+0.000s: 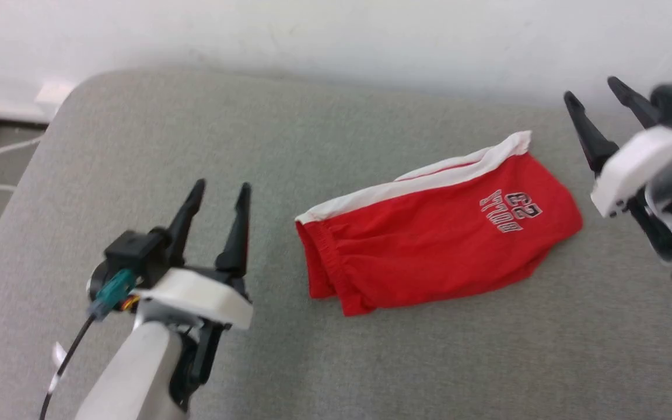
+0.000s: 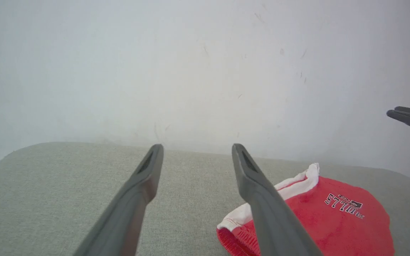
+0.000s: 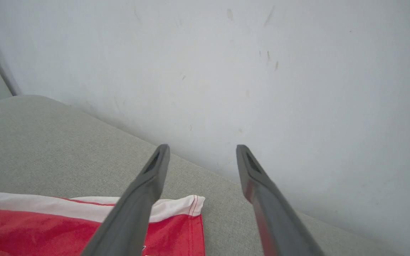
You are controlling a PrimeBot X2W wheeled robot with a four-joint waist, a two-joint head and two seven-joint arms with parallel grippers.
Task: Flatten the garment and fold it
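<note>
On my left, the left gripper [image 1: 221, 189] hovered over the grey cushion [image 1: 137, 134], fingers spread apart and holding nothing. Right of it, near the cushion's middle and touching neither gripper, the garment [image 1: 429, 233] lay fairly flat. Its gathered waistband faced the left gripper, the white stripe ran along the far edge, and the lettering was upside down to me. Farther right, beside the hem end, the right gripper [image 1: 591, 90] hung near the white wall [image 1: 336, 35], fingers likewise apart and empty.

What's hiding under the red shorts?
The red shorts lie on a grey fabric cushion, which shows all around them. The patch right beneath them is covered by the cloth, so I cannot tell if anything else is under there.
</note>
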